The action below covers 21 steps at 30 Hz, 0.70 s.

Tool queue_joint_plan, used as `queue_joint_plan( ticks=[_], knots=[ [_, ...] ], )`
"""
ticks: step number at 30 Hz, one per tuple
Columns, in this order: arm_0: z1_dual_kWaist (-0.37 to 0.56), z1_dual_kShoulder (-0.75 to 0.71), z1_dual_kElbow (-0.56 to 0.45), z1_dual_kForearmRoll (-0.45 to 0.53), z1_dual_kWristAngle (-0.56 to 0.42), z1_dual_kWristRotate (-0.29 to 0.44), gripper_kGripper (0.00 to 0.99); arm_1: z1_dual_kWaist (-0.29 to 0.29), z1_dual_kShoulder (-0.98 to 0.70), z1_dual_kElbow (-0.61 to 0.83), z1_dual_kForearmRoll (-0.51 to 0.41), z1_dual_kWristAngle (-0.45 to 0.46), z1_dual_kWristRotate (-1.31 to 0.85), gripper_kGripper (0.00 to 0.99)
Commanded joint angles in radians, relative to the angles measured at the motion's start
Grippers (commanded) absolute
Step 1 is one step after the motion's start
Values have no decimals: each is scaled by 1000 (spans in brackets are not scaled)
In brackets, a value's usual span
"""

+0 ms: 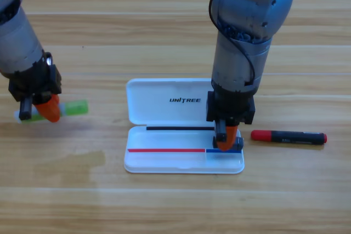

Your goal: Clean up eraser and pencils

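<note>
The light green pencil (75,108) is held above the table at the left, and my left gripper (48,110) points down and grips its left half, hiding that part. The black pencil with the red cap and red tip (289,137) lies on the table just right of the open white case (170,102). My right gripper (225,139) points straight down into the right end of the case's lower half. A small dark blue block, the eraser (239,143), shows at the gripper's right side inside the case, mostly hidden.
The case lies open in the middle of the table, lid flat toward the back. The right arm stands upright over the case's right end. The left arm enters from the upper left corner.
</note>
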Motion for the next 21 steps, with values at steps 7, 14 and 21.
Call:
queue_joint_plan(
  ticks=[7, 14, 21],
  knots=[
    [15, -13, -10, 23, 14, 4, 0, 29, 79, -8, -11, -9, -7, 0],
    [15, 4, -11, 21, 14, 4, 0, 31, 87, -9, -11, -7, -7, 0],
    [15, 18, -19, 20, 14, 1, 0, 32, 88, -6, -11, -3, -5, 0]
  ],
)
